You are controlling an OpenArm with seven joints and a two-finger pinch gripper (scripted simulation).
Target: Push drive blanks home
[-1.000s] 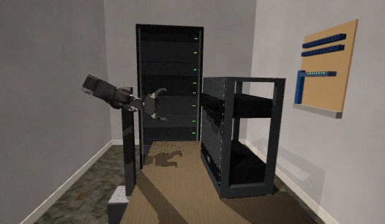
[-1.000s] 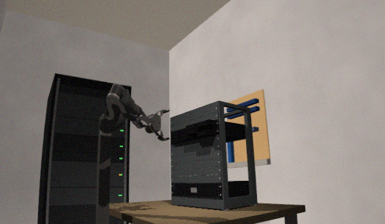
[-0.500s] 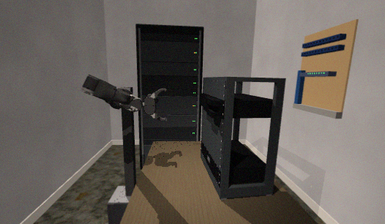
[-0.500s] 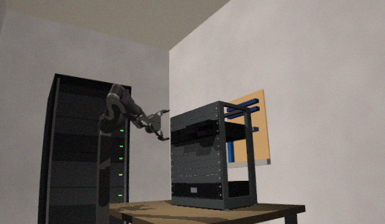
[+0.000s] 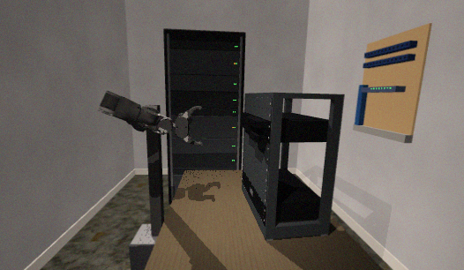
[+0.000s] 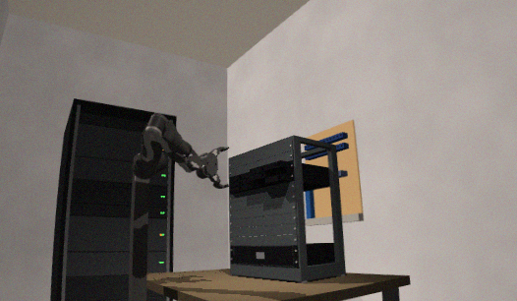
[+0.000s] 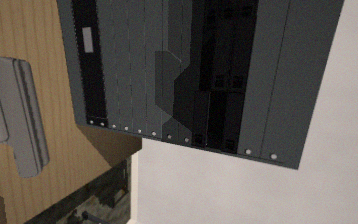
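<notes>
The open-frame rack (image 5: 292, 163) stands on the wooden table (image 5: 213, 221), its front facing left. The storage chassis (image 5: 274, 125) is the dark band high in the rack; it also shows in the exterior view (image 6: 266, 178). In the wrist view the chassis front (image 7: 225, 80) is a dark strip of drive blanks, turned sideways. The blanks are too dark to tell which stand out. My gripper (image 5: 198, 125) (image 6: 224, 167) is open and empty. It hovers in front of the chassis face, a short gap away from it. One grey finger (image 7: 15, 125) shows at the left of the wrist view.
A tall black server cabinet (image 5: 204, 101) with green lights stands at the back wall. The arm's dark post (image 5: 154, 176) rises at the table's left edge. A dark unit (image 6: 266, 256) sits low in the rack. A board with blue rails (image 5: 393, 84) hangs on the right wall.
</notes>
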